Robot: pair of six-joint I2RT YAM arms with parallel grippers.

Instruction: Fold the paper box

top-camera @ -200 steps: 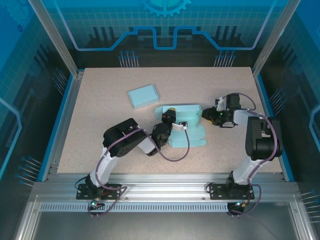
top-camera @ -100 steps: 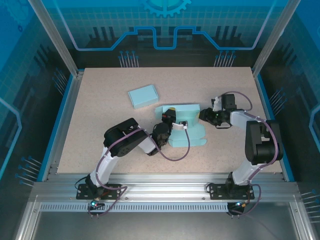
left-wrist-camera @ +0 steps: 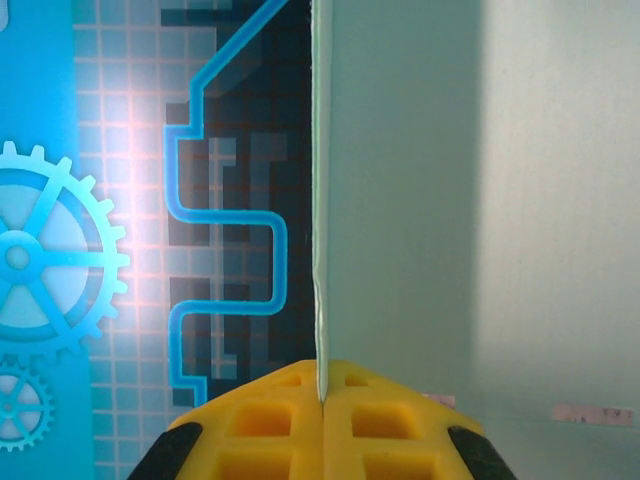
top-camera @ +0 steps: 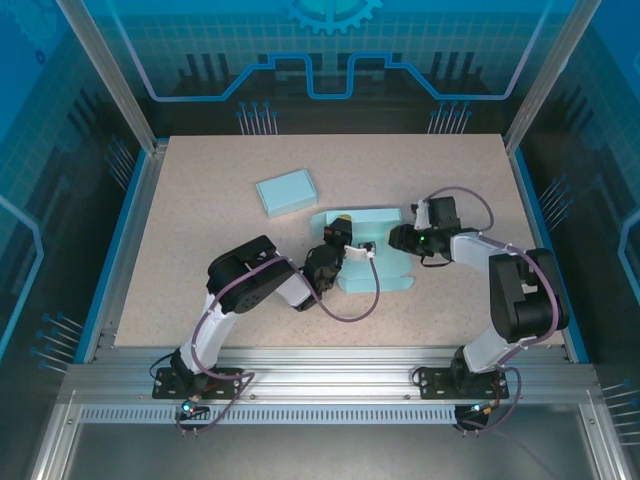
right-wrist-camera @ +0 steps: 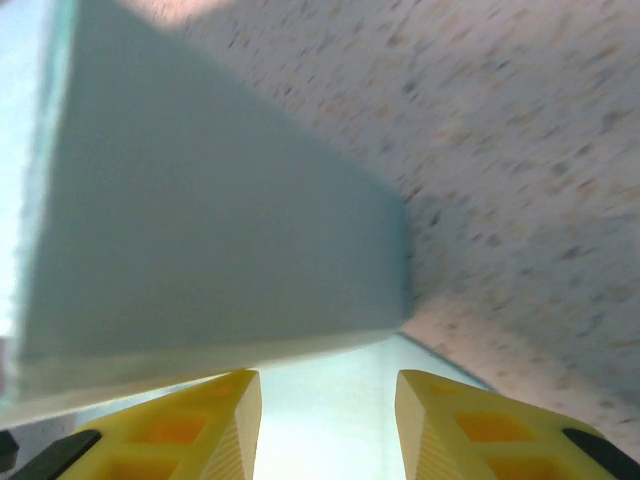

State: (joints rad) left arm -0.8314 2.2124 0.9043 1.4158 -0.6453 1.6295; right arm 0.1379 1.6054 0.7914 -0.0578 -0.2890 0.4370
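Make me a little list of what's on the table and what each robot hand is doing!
Being folded: pale blue paper box, middle of the table
Left gripper: shut, pinching an edge of the paper box
Right gripper: open, fingers apart at the paper box's right end
Also there: closed blue box, lying apart, further back and left

- Two light-blue paper boxes: one closed box (top-camera: 287, 192) and one half-folded box (top-camera: 392, 272) lying open.
- Two robot arms: the left arm (top-camera: 250, 280) and the right arm (top-camera: 520, 290).
- Two sets of jaws, one on each arm. Each set has two yellow fingers (left-wrist-camera: 260, 430), making four fingers in all.
- Two purple cables, one looping along each arm: the left cable (top-camera: 350, 316) and the right cable (top-camera: 484, 203).
- One speckled beige desk (top-camera: 200, 220).
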